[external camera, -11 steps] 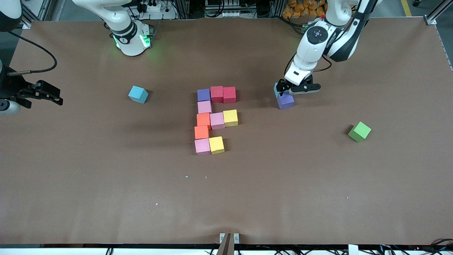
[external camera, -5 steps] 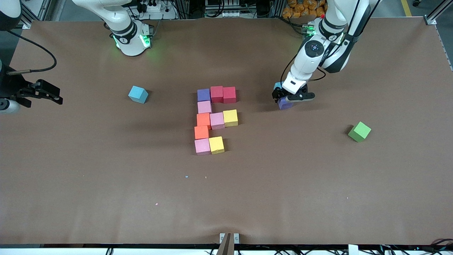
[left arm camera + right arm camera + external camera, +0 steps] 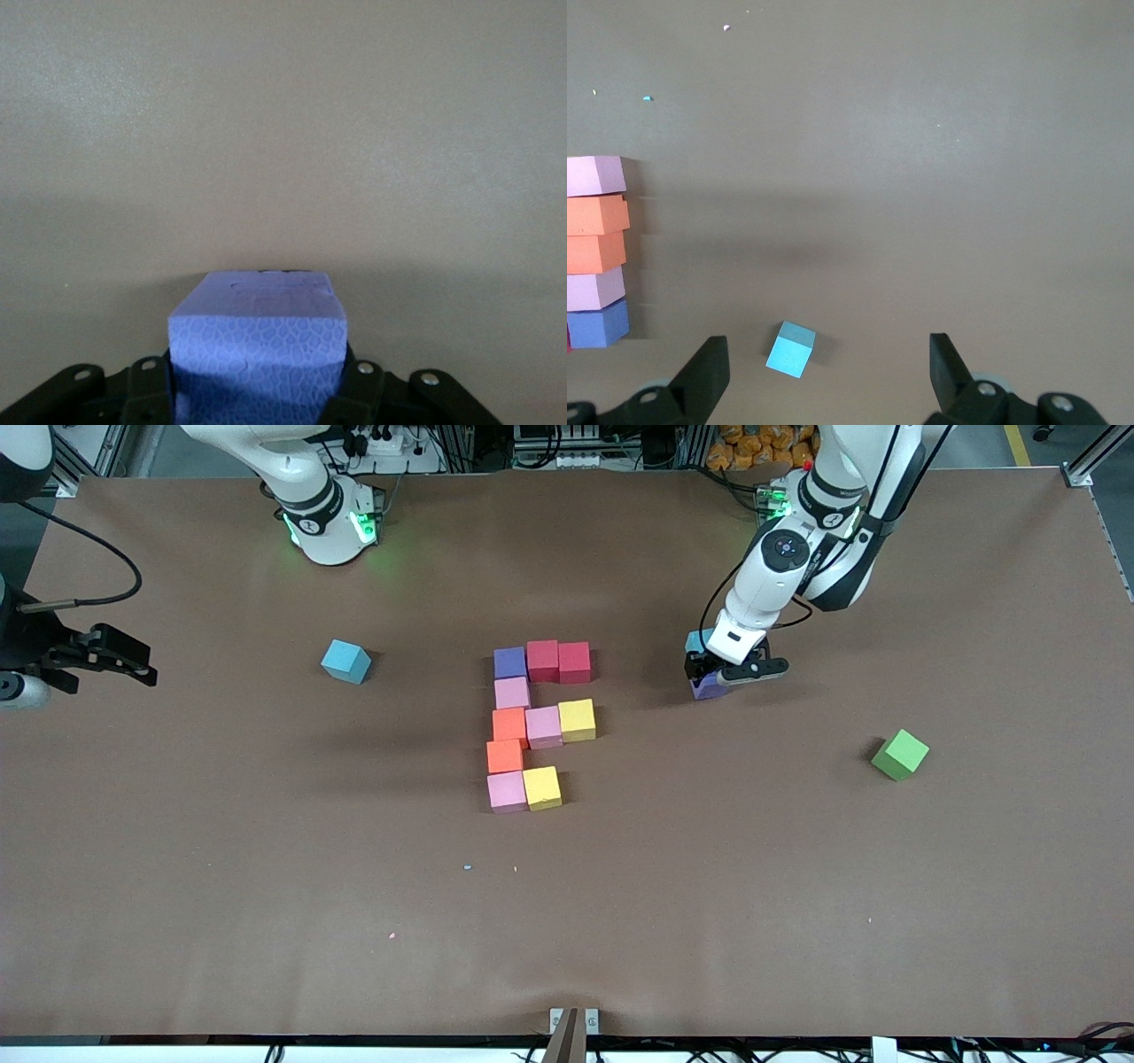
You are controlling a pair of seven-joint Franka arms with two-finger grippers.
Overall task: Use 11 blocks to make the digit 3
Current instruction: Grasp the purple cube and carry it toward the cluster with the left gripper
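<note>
Ten blocks sit grouped mid-table: a purple block (image 3: 509, 662), two red blocks (image 3: 558, 661), three pink blocks (image 3: 512, 693), two orange blocks (image 3: 508, 726) and two yellow blocks (image 3: 577, 719). The second purple block (image 3: 706, 686) rests on the table toward the left arm's end. My left gripper (image 3: 719, 676) is down around it, and in the left wrist view the fingers (image 3: 359, 381) press both sides of this block (image 3: 257, 328). My right gripper (image 3: 97, 660) waits open and empty at the right arm's end of the table; its own view shows the gripper (image 3: 827, 354) open.
A light-blue cube (image 3: 345, 662) lies toward the right arm's end and shows in the right wrist view (image 3: 790, 349). A second light-blue cube (image 3: 697, 640) sits against the held purple block, mostly hidden by the left gripper. A green cube (image 3: 900, 755) lies toward the left arm's end.
My left gripper came down from above the purple block until its fingers sit around it. The right arm and the other blocks have not moved.
</note>
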